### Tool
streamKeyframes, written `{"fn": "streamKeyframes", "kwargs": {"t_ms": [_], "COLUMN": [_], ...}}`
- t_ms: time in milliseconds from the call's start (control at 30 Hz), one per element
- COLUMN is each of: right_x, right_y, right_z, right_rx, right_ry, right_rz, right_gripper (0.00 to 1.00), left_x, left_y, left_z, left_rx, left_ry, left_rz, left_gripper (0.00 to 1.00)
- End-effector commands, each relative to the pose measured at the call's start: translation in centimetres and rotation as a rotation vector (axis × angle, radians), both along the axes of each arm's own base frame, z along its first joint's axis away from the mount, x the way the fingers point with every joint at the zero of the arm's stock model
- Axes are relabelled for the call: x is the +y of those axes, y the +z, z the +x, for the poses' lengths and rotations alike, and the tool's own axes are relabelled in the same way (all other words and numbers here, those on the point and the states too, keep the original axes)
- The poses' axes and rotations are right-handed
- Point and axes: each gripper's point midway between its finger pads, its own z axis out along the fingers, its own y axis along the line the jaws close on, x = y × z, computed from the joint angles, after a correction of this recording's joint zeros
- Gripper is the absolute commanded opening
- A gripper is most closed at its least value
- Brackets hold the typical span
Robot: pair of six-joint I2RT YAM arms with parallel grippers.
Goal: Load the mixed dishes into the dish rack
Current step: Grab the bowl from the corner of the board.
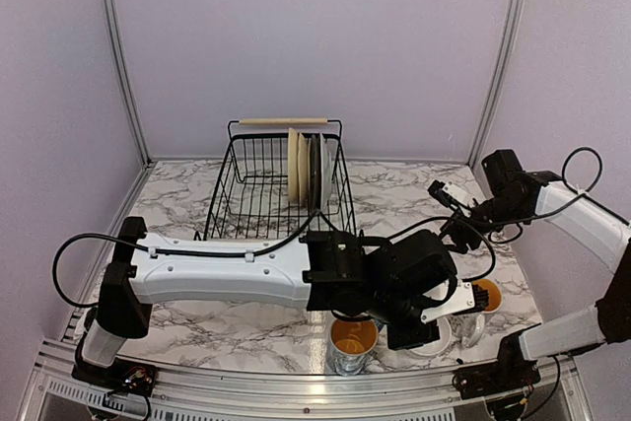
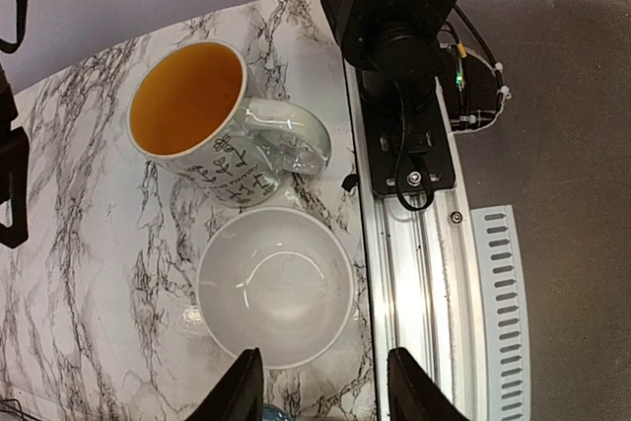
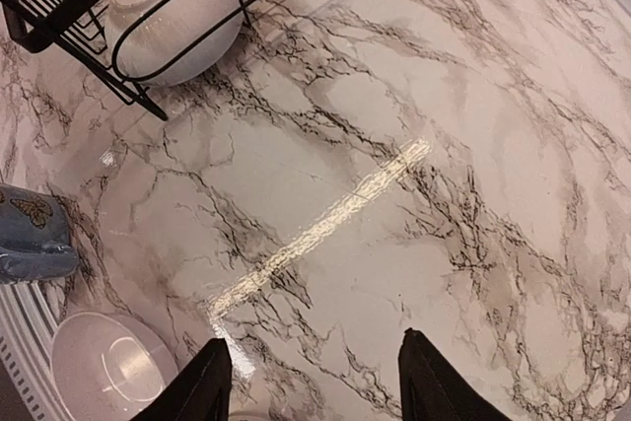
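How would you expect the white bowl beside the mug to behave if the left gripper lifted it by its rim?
The white bowl looks glossy, so its rim may slip in the left gripper. It seems rigid ceramic, likely to chip if knocked against the mug beside it. Upright and wide, it would probably slide rather than tip when pushed.

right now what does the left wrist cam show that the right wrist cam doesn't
Only the left wrist: a yellow-lined mug upright beside a white bowl, and an arm base at the table's edge.

Only the right wrist: a corner of the dish rack holding a rounded white dish, plus a blue-grey butterfly-printed piece.

Both: the marble table and an open gripper, the left gripper and the right gripper. The right wrist's low bowl may be the same bowl; I cannot tell.
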Motion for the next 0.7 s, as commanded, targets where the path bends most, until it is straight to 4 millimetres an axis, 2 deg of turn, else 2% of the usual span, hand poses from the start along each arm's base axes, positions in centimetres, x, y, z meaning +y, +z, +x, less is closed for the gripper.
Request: {"fn": "streamKeyframes", "kwargs": {"t_ms": [0,167,433,667], "right_x": [-0.2,-0.2,-0.3,-0.4], "right_y": [-0.1,-0.2,-0.6,-1.0], "right_z": [1.3,2.2,2.6,3.0], "right_rx": [-0.022,-0.062,-0.114,-0.123], "right_ry": [-0.068,-0.110,-0.134,-0.146], "right_rz": [0.028,0.047,0.061,0.062], "right_gripper": [0.56,0.57,0.57,0.57], "left_x": [-0.6,-1.2,-1.1,-1.1], "left_y": [-2.6,-6.2,-9.8,-12.1], "left_z": [-1.7,-1.7,-0.9,-0.5], "left_rx": [0.014,0.012,-0.024,-0.067], "left_ry": [-0.057,-0.041,-0.022,-0.040], "left_rz": [0.069,0.124,0.195,0.243], "left_gripper": [0.44,0.42,0.37,0.33]}}
